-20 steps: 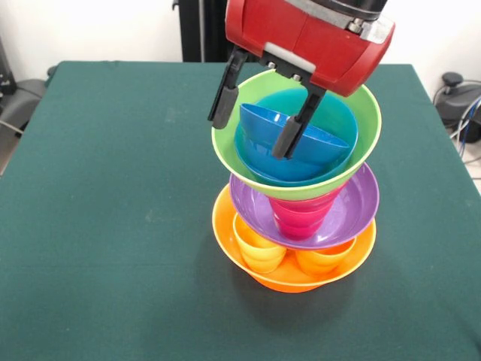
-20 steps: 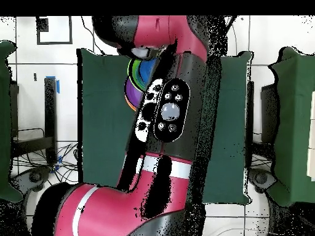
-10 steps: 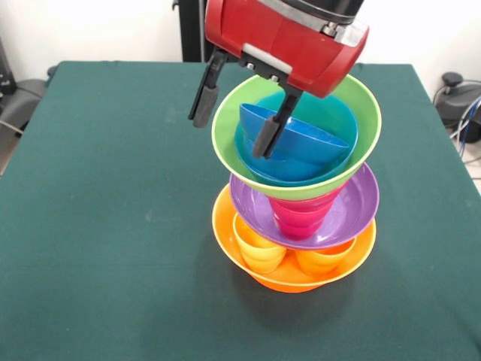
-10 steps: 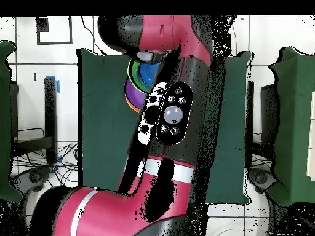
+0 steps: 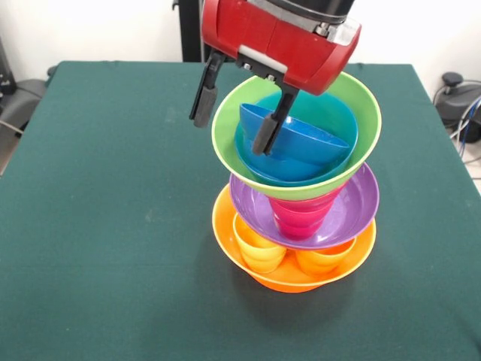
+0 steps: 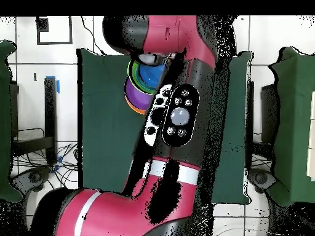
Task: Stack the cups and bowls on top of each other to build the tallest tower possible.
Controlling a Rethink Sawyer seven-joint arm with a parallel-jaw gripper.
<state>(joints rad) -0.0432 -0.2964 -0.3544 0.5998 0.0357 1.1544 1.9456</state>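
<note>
- My gripper is wide open and holds nothing, above the tower
- I think stacking is near done; next I should lift away without bumping the lime green bowl

Glossy red moulded wrist housing, black collar above, silver plate beneath. Two slim matte-black fingers. Red-and-black arm link; oval black button panel with grey central knob; white bands.

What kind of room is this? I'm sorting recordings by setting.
Probably a robotics lab, not a home: a red robot arm works over a green-covered table holding a tower of plastic bowls, with loose cables on the tiled floor.
</note>
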